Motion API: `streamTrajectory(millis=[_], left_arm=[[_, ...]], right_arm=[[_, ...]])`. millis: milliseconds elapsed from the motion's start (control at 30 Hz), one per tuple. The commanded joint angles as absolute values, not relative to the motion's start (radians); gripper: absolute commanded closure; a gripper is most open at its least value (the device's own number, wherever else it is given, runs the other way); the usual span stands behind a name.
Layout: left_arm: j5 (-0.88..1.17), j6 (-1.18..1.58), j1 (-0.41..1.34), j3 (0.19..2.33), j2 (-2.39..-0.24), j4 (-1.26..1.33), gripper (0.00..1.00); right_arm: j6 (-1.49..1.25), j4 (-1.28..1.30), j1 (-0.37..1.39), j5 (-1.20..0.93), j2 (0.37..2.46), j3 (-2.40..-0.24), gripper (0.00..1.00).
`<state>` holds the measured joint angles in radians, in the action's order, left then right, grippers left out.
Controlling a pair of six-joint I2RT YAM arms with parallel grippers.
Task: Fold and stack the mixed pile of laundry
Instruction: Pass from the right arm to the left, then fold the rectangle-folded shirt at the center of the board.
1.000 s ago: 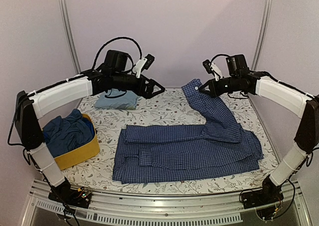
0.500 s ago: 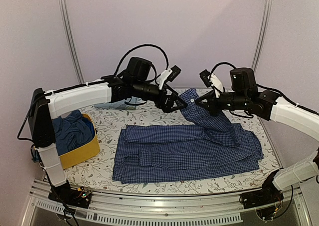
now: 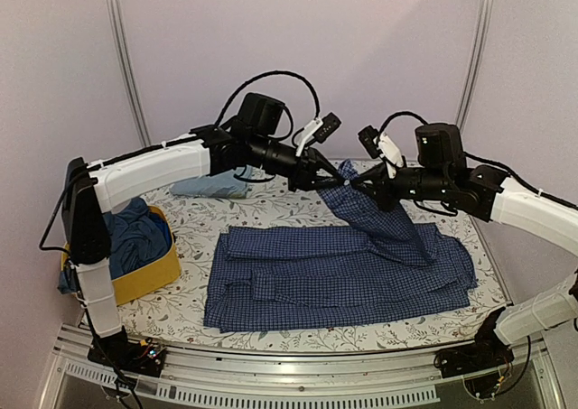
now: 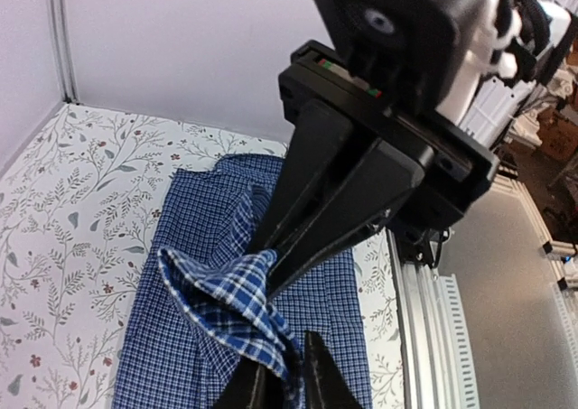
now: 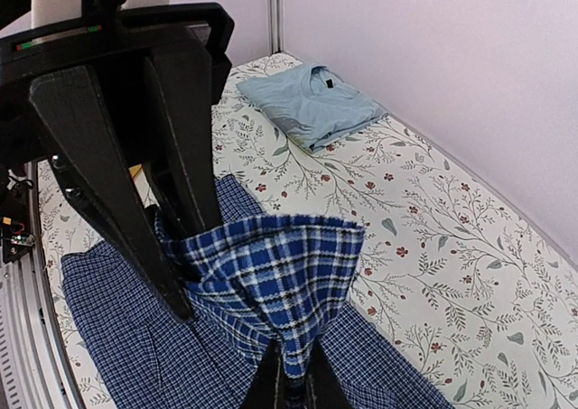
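**Left gripper joined the right at the raised cuff**

Since a second earlier, the left gripper [image 3: 338, 181] had swung across from just right of the folded T-shirt. It had narrowed from wide open until its fingers [image 4: 318, 382] pinched the lifted sleeve [image 3: 379, 215], almost touching the right gripper [image 3: 358, 186]. The right gripper stayed clamped on the same cuff.

Well below both grippers and toward the arm bases, the checked shirt [image 3: 334, 278] lay flat on the floral table cover [image 3: 289, 206]. Its front hem ran close to the table's near edge, leaving only a thin strip of cover there. Its right side reached almost to the right edge. Down and left of the left gripper, the yellow basket [image 3: 149, 278] sat against the left edge, holding darker blue clothes [image 3: 126, 237].

The sleeve rose from the shirt's right side to the two grippers, which hung in mid-air. Under the left gripper, a band of bare cover separated the shirt's far edge from the back wall. Left of that gripper, the light blue T-shirt [image 3: 212, 185] lay folded, apart from the shirt.
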<state>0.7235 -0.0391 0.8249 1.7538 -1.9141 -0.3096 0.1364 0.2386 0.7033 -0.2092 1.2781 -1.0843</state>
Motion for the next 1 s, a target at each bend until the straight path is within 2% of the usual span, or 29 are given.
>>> streamTrajectory(millis=[0,33,67,167,233,333,500,600,667,800,967], left_arm=[[0.754,-0.076,0.846,1.827,-1.941,-0.423,0.97],[0.75,-0.078,0.851,1.834,-1.941,-0.433,1.0],[0.738,-0.081,0.86,1.835,-1.933,-0.434,1.0],[0.664,-0.103,0.899,1.818,-1.884,-0.441,1.0],[0.598,-0.147,0.939,1.809,-1.846,-0.474,1.0],[0.531,-0.173,1.005,1.796,-1.804,-0.521,1.0],[0.415,-0.225,1.148,1.761,-1.766,-0.622,1.0],[0.364,-0.252,1.222,1.745,-1.766,-0.686,1.0],[0.359,-0.248,1.244,1.728,-1.766,-0.683,1.0],[0.406,-0.23,1.248,1.715,-1.781,-0.657,1.0],[0.376,-0.172,1.227,1.667,-1.803,-0.563,1.0]], right_arm=[[0.143,0.21,0.714,-0.171,1.218,-1.064,0.93],[0.143,0.21,0.714,-0.17,1.209,-1.06,0.92],[0.14,0.213,0.714,-0.171,1.203,-1.058,0.86],[0.11,0.273,0.715,-0.154,1.173,-1.065,0.5],[0.078,0.322,0.715,-0.127,1.125,-1.066,0.3],[0.045,0.389,0.714,-0.124,1.024,-1.071,0.12],[0.006,0.498,0.713,-0.064,0.899,-1.105,0.1],[-0.036,0.499,0.712,0.037,0.818,-1.073,0.02],[-0.047,0.504,0.709,0.066,0.807,-1.047,0.01],[-0.089,0.486,0.704,0.043,0.864,-0.984,0.01],[-0.131,0.415,0.675,-0.092,1.003,-0.935,0.05]])
